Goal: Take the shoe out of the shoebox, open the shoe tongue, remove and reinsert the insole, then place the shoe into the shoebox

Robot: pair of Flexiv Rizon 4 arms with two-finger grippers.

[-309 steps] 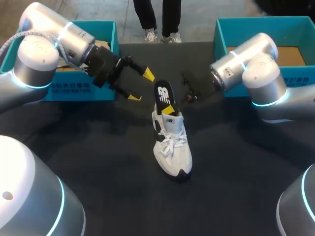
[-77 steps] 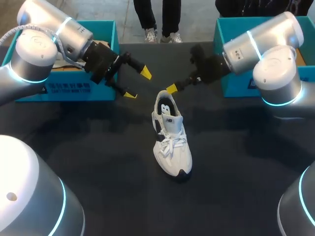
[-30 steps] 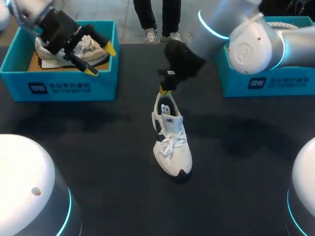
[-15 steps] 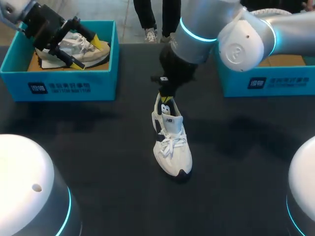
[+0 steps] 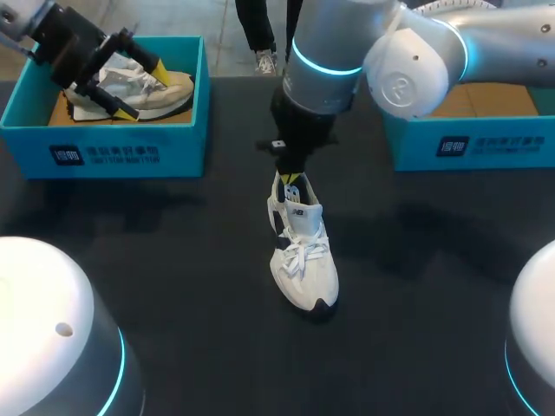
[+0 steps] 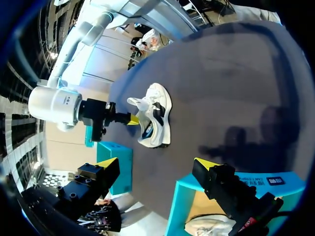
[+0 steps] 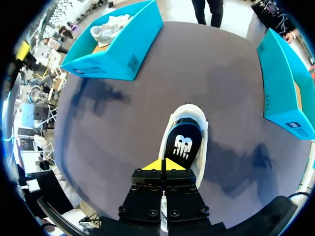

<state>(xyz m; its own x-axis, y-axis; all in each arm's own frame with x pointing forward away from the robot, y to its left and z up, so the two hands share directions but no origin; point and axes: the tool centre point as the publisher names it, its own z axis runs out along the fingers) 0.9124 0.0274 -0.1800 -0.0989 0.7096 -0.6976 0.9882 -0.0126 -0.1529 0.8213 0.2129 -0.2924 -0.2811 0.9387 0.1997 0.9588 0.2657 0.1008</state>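
A white laced shoe (image 5: 303,256) stands mid-table, toe towards me. Its black insole (image 7: 183,142) with a white logo lies inside it. My right arm reaches over the middle, and its gripper (image 5: 292,180) points down into the shoe's heel opening. In the right wrist view the right gripper (image 7: 165,165) is shut, its yellow tips together over the heel end of the insole with nothing between them. My left gripper (image 5: 142,90) hangs open over the left teal shoebox (image 5: 130,154). In the left wrist view the shoe (image 6: 156,115) lies far ahead of the open left gripper (image 6: 157,163).
A second pale shoe (image 5: 147,87) lies in the left shoebox, under my left gripper. Another teal shoebox (image 5: 473,143) stands at the right back. The dark tabletop (image 5: 173,260) surrounds the white shoe.
The right gripper has risen a little at the shoe's heel opening, the arm swinging further over the middle. The left gripper has drawn back left over its box, still open.
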